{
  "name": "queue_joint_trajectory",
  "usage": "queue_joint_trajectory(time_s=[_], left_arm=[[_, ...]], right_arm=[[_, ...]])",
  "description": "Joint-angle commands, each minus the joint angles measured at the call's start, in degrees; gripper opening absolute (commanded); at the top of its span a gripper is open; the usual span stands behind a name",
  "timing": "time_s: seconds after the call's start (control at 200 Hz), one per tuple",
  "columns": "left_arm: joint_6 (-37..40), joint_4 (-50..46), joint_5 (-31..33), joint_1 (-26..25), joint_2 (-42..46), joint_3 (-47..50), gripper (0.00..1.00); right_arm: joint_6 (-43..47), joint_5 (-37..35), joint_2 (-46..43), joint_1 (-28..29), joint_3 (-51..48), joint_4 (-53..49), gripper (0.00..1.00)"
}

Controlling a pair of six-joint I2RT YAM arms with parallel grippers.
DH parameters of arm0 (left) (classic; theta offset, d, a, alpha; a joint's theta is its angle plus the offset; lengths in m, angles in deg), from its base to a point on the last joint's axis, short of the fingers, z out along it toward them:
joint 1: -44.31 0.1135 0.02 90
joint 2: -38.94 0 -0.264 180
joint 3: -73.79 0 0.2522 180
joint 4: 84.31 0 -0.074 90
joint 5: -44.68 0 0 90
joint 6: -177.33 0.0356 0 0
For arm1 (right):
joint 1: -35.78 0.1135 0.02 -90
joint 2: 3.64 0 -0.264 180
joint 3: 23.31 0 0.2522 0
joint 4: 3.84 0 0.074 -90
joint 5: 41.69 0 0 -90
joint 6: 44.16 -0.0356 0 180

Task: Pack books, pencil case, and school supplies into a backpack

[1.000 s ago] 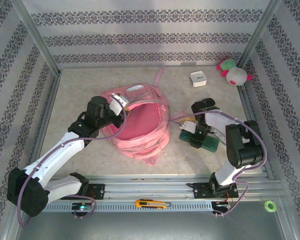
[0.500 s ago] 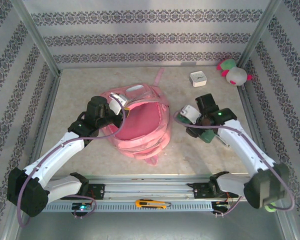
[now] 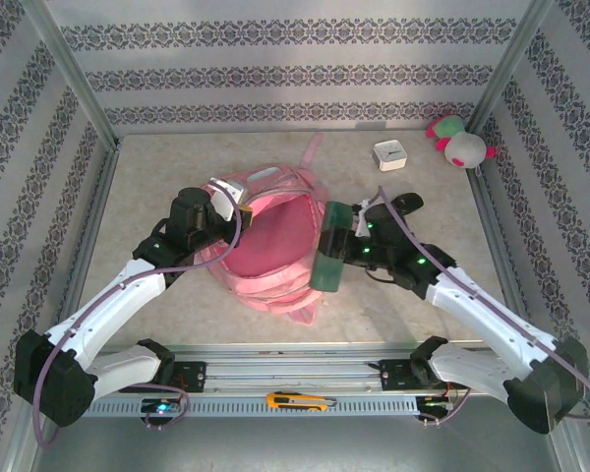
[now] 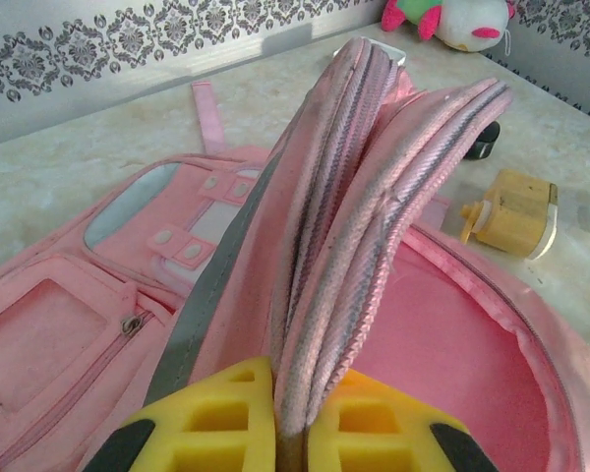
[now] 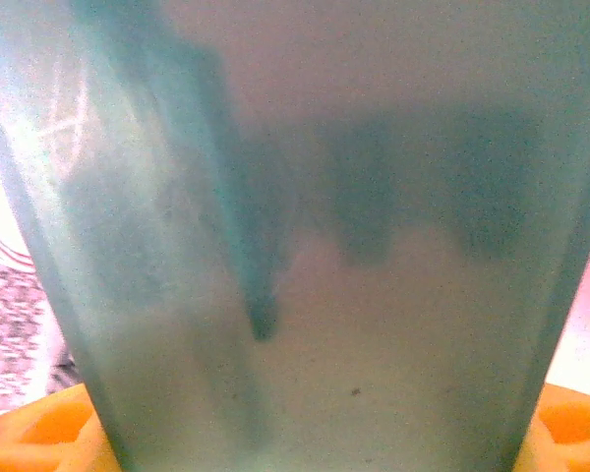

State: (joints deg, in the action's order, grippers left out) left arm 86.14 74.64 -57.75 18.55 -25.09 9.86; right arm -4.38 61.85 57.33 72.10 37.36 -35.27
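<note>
Pale marbled tabletop (image 3: 152, 172), pink backpack (image 3: 275, 264) lying open on it between left claw (image 3: 228, 205) and right claw (image 3: 337, 246), small white box (image 3: 389, 155) just beyond right claw, plush toy (image 3: 459, 143) farther beyond, corner.

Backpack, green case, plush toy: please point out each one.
backpack (image 3: 275, 251): top external view, on the pink lining inside.
green case (image 3: 327, 267): top external view, on its lower half.
plush toy (image 3: 465, 147): top external view, on its white body.
</note>
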Motion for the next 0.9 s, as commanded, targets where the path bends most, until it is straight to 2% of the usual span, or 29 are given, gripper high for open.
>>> queue_joint_trajectory(time_s=[0.0,0.195,0.425,0.495,0.615,0.779,0.899], left_arm=[[-4.86,6.56,-1.61,0.36,1.77,-2.3,0.0],[-6.16,7.57,-2.7,0.43,1.46,-2.21,0.0],[-8.43,10.02,-5.01,0.38,1.81,-2.3,0.0],[-8.81,10.54,-5.83,0.41,1.94,-2.47,0.0],[-8.83,10.59,-6.07,0.36,1.98,-2.81,0.0],[-8.56,10.54,-5.93,0.44,2.08,-3.0,0.0],[-8.56,10.32,-5.86,0.36,2.12,-2.85,0.0]], right_arm=[[-17.61,-1.79,2.91,3.37,-0.73,19.24,0.45],[-27.16,-6.58,12.2,7.92,-1.13,32.44,0.46],[-35.42,-12.68,21.07,10.1,-1.2,39.7,0.48],[-36.55,-14.89,22.28,10.1,-1.31,40.12,0.55],[-36.21,-14.87,23.38,9.83,-0.27,39.36,0.79],[-35.63,-14.09,22.44,10.01,-1.13,38.42,0.85],[-35.02,-14.07,20.65,10.69,-2.54,37.0,0.86]])
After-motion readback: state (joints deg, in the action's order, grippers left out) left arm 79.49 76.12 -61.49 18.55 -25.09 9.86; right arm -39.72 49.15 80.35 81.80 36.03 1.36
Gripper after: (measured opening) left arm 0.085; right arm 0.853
